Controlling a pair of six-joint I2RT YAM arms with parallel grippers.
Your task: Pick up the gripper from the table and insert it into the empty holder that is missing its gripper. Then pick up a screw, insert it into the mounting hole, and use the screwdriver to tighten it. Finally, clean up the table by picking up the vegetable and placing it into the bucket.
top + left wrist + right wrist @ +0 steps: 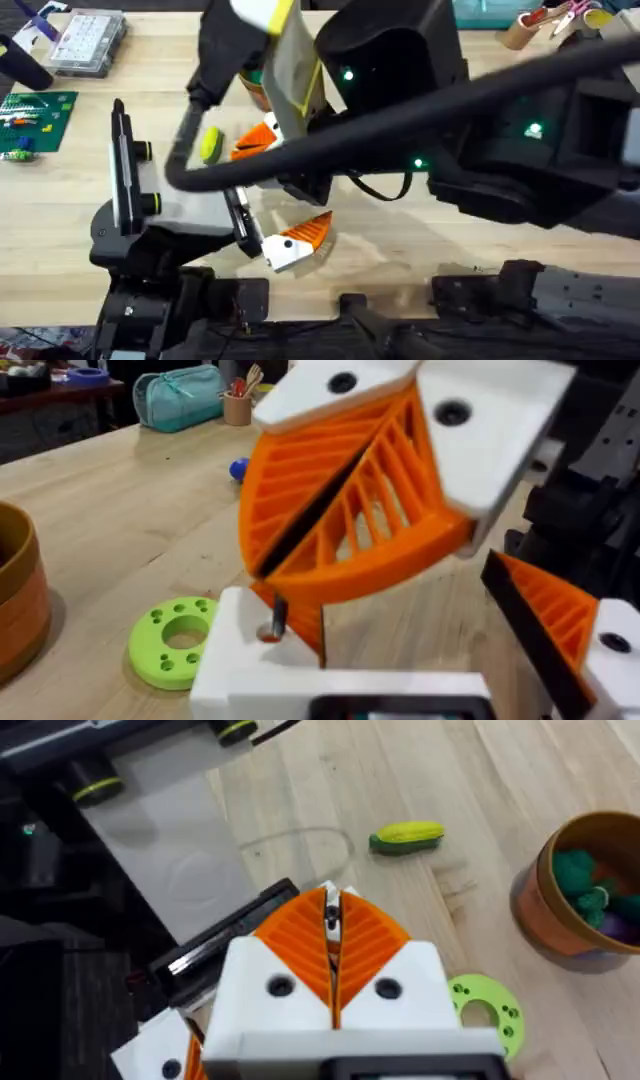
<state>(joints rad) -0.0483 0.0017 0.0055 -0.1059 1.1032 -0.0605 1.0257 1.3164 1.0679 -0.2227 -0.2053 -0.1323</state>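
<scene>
My right gripper (332, 905) is shut and hangs just above the holder (230, 935), the black bracket (240, 215) of the grey assembly. An orange-and-white gripper finger (295, 240) lies at that bracket's end; I cannot tell if it is seated. My left gripper (400, 600) is open, and the right gripper (255, 572) points down in front of it. The vegetable, a yellow-green corn cob (405, 837) (210, 145), lies on the table. The orange-brown bucket (545, 910) (15, 600) holds green and purple pieces. A small blue thing (238, 468), seemingly the screwdriver, lies farther off. A screw can be made out at the tips of my right gripper.
A lime-green ring (485, 1005) (175, 640) lies between the bucket and the grippers. A clear parts box (88, 40) and a green board (35, 120) sit at the far left. A tan cup with pens (525, 28) stands at the far right. Both arms loom over the middle.
</scene>
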